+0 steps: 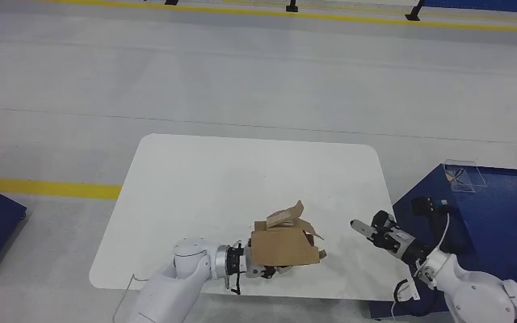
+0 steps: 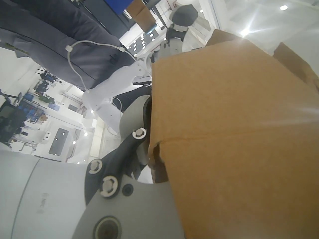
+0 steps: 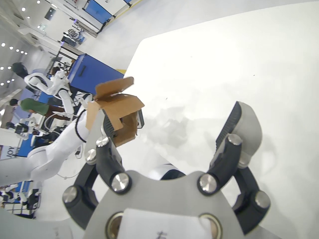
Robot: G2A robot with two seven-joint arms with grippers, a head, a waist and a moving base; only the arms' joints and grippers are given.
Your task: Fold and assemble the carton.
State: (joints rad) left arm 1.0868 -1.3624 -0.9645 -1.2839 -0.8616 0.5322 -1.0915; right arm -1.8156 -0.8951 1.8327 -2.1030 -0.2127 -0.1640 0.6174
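A brown cardboard carton (image 1: 283,245) with loose, part-raised flaps is near the front edge of the white table (image 1: 242,174). My left gripper (image 1: 258,265) is shut on the carton's left side. In the left wrist view the carton's flat wall (image 2: 236,125) hides the fingertips, and its edge runs down into the left gripper (image 2: 147,148). My right gripper (image 1: 365,228) stands open to the right of the carton, apart from it. In the right wrist view the right gripper (image 3: 172,115) is over bare table, and the carton (image 3: 119,110) sits beyond one finger (image 3: 107,125).
A blue cabinet (image 1: 477,222) stands just off the table's right edge with a clear plastic box (image 1: 463,175) on top. The back and left of the table are bare white surface. A yellow floor line (image 1: 56,189) runs to the left.
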